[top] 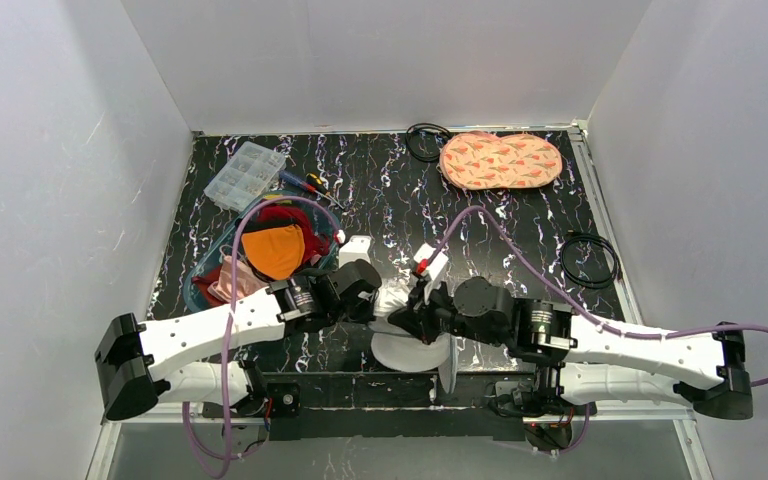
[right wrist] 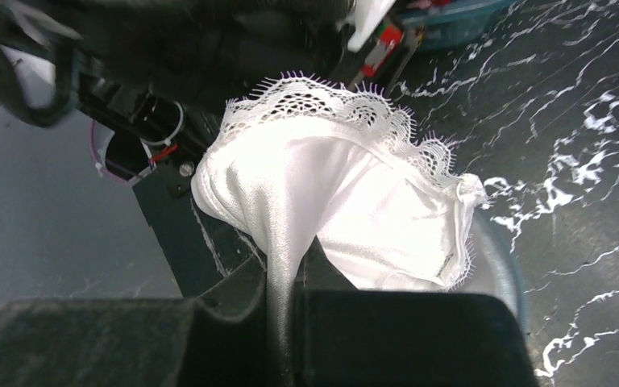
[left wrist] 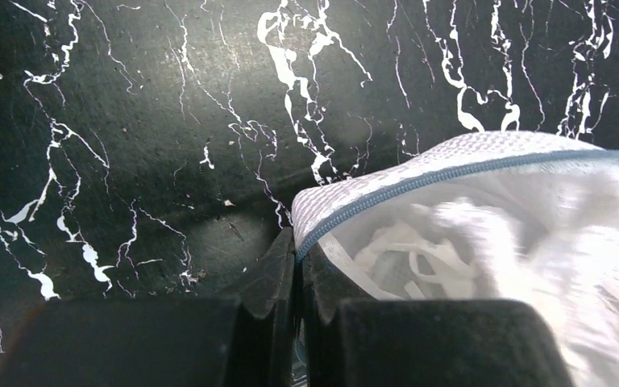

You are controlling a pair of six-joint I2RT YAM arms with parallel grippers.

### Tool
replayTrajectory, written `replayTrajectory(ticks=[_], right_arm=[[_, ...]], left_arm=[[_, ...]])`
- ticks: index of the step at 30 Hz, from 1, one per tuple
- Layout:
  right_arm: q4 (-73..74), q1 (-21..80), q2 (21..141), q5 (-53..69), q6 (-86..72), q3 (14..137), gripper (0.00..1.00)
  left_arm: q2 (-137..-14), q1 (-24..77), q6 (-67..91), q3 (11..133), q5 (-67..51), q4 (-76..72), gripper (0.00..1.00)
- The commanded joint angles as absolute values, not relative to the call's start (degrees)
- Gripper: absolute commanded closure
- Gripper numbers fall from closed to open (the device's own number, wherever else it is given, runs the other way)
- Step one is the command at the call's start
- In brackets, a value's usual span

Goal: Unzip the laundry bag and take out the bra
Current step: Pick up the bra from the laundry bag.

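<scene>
Inside laundry bag, bra blurred

Soft, even light is falling from above in the top view — the white walls are glowing and the black table is reading dark, with faint shadow along its near edge. In the left wrist view a dull sheen is spreading over the tabletop and the bra in the laundry bag is smearing into blur. The bra is blowing out almost white, perhaps hiding its weave; the right gripper is sitting dark and unfocused.
</scene>
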State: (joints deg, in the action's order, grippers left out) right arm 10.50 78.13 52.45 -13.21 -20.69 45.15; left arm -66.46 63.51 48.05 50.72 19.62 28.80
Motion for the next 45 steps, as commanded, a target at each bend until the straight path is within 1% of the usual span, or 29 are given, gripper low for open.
replayTrajectory(ticks=[1,5,11,15,23,30,35,39,45], right_arm=[[9.48,78.29,49.41,-17.8,-17.71,49.95,0.99],[10.82,78.28,48.36,-24.74,-16.88,50.73,0.99],[6.86,78.17,45.25,-41.77,-17.52,46.77,0.99],[4.85,78.1,47.14,-45.94,-16.7,46.75,0.99],[1.09,74.71,55.59,-38.12,-17.13,48.9,0.99],[-3.4,62.66,57.14,-25.64,-25.02,49.41,0.99],[-2.44,61.99,57.5,-22.39,-24.74,52.83,0.99],[0.74,61.98,56.29,-19.56,-22.98,55.57,0.99],[7.29,61.96,51.46,-16.63,-18.7,57.05,0.99]], left_arm=[[-67.69,62.69,48.26,51.23,23.71,29.79,1.0],[-69.2,61.2,48.8,51.62,23.81,29.47,1.0],[-69.42,59.15,48.43,53.09,24.7,27.02,1.0],[-70.22,58.47,48.36,55.59,25.92,26.89,1.0],[-70.91,58.29,49.46,57.02,22.72,23.73,1.0],[-67.35,58.27,49.4,57.91,21.28,22.94,1.0],[-67.71,58.04,49.74,56.91,24.2,25.46,1.0],[-67.93,57.17,50.59,54.74,24.28,25.45,1.0],[-67.76,56.2,52.1,52.82,24.13,27.07,1.0]])
